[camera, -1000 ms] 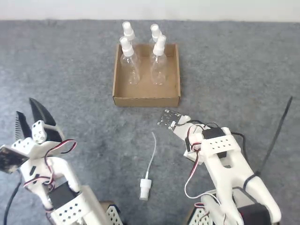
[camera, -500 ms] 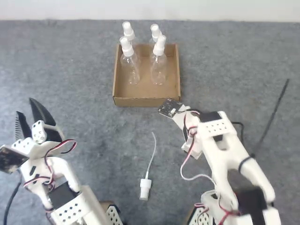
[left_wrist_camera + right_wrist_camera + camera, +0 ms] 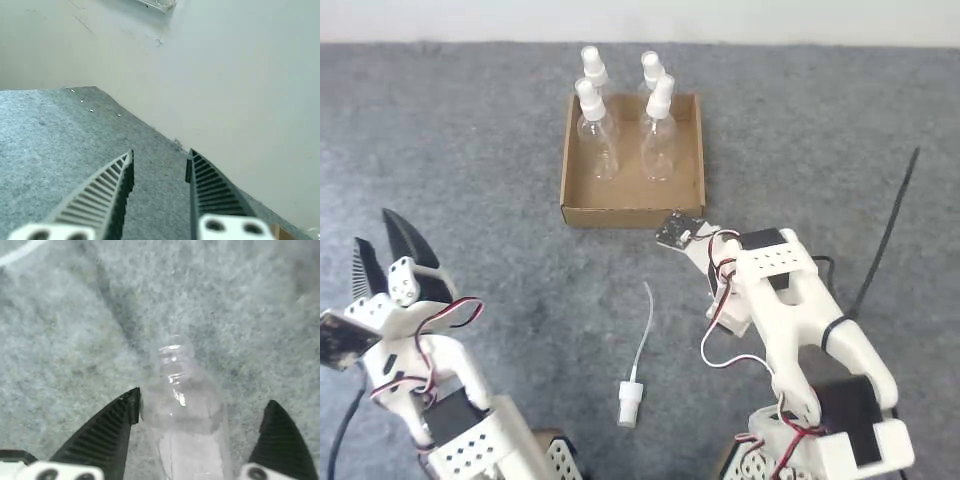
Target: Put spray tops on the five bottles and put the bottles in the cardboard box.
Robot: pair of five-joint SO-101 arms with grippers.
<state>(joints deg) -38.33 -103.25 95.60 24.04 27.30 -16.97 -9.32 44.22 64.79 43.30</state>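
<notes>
In the right wrist view a clear bottle with a bare threaded neck lies on the grey carpet between my right gripper's open fingers. One finger is against its side and the other finger stands apart. From above, the right arm covers that bottle, just in front of the cardboard box. Several bottles with white spray tops stand in the box. A loose spray top with a long tube lies on the carpet between the arms. My left gripper is open and raised at the near left.
Grey carpet covers the table to a pale wall at the back. A thin black rod slants up on the right beside the right arm. The front edge of the box floor is bare.
The right arm has swung forward and left, toward the box's front right corner. The left arm, the spray top and the box's bottles have not moved.
</notes>
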